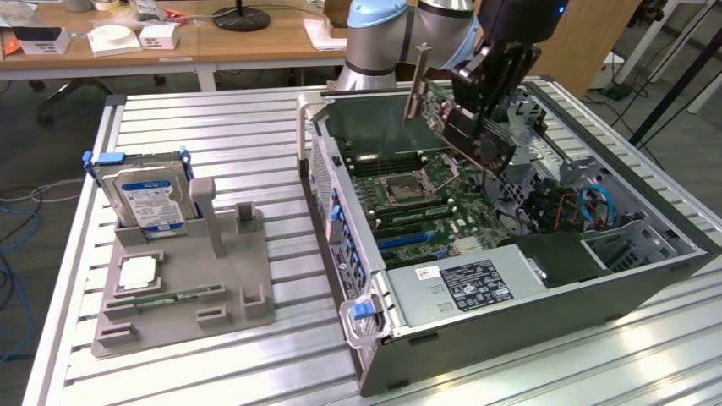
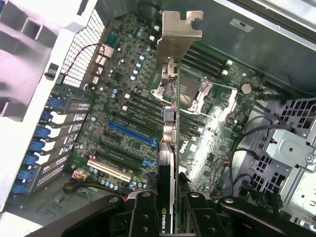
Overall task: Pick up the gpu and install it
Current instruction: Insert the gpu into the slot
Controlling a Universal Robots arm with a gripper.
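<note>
My gripper (image 1: 498, 97) is shut on the gpu (image 1: 471, 137), a dark flat card hanging tilted above the open computer case (image 1: 530, 309). Its silvery end bracket (image 1: 420, 80) points up and toward the case's rear wall. In the wrist view the gpu (image 2: 167, 163) is edge-on between my fingers (image 2: 144, 210), with the bracket (image 2: 178, 29) at its far end. Below it lies the motherboard (image 2: 123, 98) with a blue slot (image 2: 131, 133) and a white slot (image 2: 109, 169). The card is clear of the board.
A grey holder (image 1: 186, 283) at the exterior view's left carries a silver hard drive with a blue label (image 1: 141, 193) and a green memory stick (image 1: 169, 299). Cables and a drive cage (image 1: 576, 203) fill the case's right side. Desks stand beyond the slatted table (image 1: 226, 127).
</note>
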